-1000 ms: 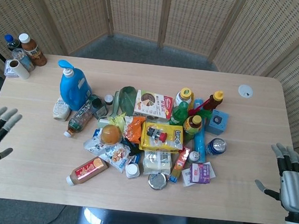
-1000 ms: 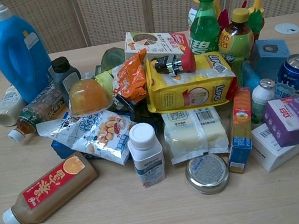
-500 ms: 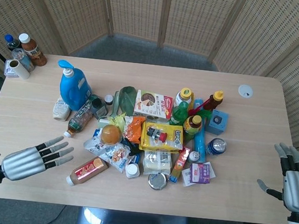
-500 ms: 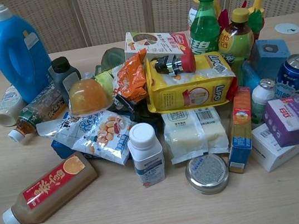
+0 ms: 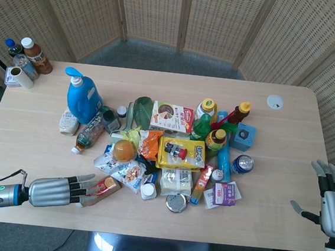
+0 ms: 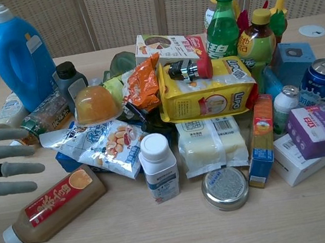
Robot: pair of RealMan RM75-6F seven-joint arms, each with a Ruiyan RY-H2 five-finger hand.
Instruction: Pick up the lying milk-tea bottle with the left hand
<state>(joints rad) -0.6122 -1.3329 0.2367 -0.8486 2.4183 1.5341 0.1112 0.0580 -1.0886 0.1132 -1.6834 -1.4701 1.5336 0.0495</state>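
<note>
Left hand [image 5: 54,190]: fingers [image 6: 7,170] straight and spread, holding nothing, extended low over the table [image 5: 29,148] just above the cap end of the milk-tea bottle [image 6: 52,205]. The bottle lies on its side at the near-left edge of the grocery pile, beside a snack bag [image 6: 108,145] and a white jar [image 6: 159,166]. Right hand [image 5: 333,204]: fingers apart, empty, at the table's far right edge.

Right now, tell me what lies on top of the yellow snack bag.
On the yellow snack bag lies a small bottle with a red cap. Whatever is beneath the bag is covered.
</note>
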